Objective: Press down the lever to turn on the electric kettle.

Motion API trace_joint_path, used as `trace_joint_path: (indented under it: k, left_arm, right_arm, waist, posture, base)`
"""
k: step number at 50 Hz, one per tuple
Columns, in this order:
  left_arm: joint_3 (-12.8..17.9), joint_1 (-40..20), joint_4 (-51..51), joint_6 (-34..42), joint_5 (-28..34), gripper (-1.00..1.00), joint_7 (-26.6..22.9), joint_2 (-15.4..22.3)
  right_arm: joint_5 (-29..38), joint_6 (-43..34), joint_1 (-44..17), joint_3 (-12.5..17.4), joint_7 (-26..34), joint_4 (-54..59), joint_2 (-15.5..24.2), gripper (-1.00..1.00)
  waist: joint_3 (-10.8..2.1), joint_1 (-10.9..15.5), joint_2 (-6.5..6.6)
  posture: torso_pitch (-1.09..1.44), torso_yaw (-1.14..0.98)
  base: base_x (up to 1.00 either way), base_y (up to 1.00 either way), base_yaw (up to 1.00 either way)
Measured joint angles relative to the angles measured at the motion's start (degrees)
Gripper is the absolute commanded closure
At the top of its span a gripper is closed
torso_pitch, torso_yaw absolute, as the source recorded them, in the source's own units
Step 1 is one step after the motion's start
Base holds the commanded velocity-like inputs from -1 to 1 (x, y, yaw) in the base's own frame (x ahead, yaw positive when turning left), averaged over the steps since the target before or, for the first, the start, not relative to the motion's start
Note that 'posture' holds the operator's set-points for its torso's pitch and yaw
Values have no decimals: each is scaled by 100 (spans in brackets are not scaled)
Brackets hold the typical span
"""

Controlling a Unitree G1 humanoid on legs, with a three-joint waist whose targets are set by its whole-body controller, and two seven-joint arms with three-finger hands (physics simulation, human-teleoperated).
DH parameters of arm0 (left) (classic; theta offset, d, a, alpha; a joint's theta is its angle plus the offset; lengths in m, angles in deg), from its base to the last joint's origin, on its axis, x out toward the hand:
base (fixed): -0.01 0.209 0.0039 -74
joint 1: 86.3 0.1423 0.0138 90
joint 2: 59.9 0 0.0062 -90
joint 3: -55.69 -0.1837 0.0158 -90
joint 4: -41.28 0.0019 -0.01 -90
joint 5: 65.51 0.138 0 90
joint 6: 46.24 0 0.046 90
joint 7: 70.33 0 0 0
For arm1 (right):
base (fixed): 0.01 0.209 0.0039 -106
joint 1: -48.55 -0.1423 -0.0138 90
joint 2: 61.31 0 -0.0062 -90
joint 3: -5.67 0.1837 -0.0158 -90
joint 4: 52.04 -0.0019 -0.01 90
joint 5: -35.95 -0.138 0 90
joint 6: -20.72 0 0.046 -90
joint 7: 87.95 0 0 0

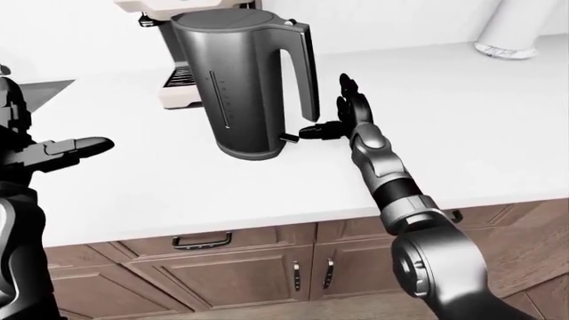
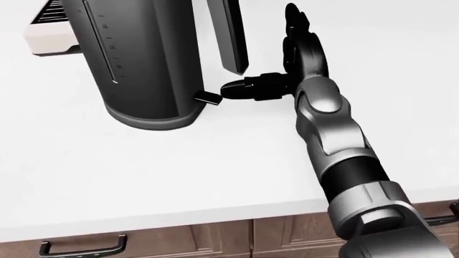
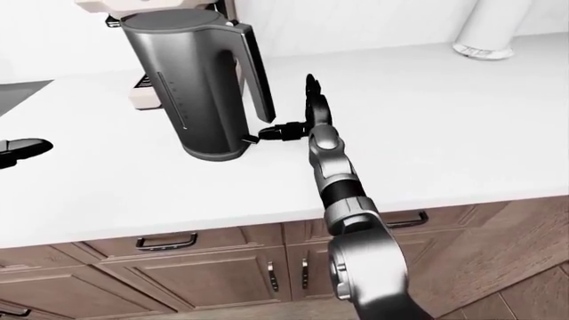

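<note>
A dark grey electric kettle (image 1: 240,87) stands upright on the white counter (image 1: 462,127). Its small black lever (image 2: 209,98) sticks out to the right at the base, under the handle (image 2: 231,37). My right hand (image 1: 325,107) is open just right of the kettle, with its fingers pointing up the view. Its thumb (image 2: 251,87) reaches left, and the tip is right beside the lever, slightly above it. I cannot tell if they touch. My left hand (image 1: 62,148) is open and empty at the left edge of the left-eye view, well away from the kettle.
A cream appliance (image 1: 181,85) stands close behind the kettle. A white cylinder (image 1: 509,30) stands at the top right of the counter. A grey sink corner (image 1: 43,87) shows at the left. Wooden drawers and cabinet doors (image 1: 203,240) lie below the counter edge.
</note>
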Motion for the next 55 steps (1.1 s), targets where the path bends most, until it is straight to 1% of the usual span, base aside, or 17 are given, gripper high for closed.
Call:
trace_joint_path:
  k: [18, 20, 30, 38, 47, 55]
  left_arm:
    - [17, 35, 31, -39, -5, -100, -19, -6]
    - [35, 43, 32, -35, -9, -100, -14, -1]
    - [35, 27, 5, -18, -33, -100, -8, 20]
    - [43, 37, 22, -20, -39, -100, -3, 22]
    - [48, 47, 22, -39, -28, -100, -2, 17]
    - [53, 69, 25, -50, -15, -100, -10, 6]
  right_arm:
    - [-24, 70, -136, 1, -103, 210, -132, -100]
    - [49, 148, -183, -50, -163, 317, -157, -100]
    - [315, 400, -279, -78, -264, 520, -199, -100]
    - [1016, 939, -259, -277, -546, 654, -177, -100]
    - [1723, 1346, -257, -282, -850, 715, -138, -100]
    - [1908, 1398, -250, -203, -947, 727, -140, -100]
  waist:
    - [-1, -6, 11]
    - [-3, -16, 13]
    - [-10, -19, 25]
    - [-23, -6, 31]
    - [-61, 18, 14]
    - [-77, 26, 2]
  posture:
    - [0, 0]
    - [0, 0]
    - [0, 0]
    - [0, 0]
    - [0, 0]
    - [0, 0]
  base:
    - [0, 0, 0]
    - [0, 0, 0]
    - [0, 0, 0]
    - [0, 0, 0]
    - [0, 0, 0]
    - [0, 0, 0]
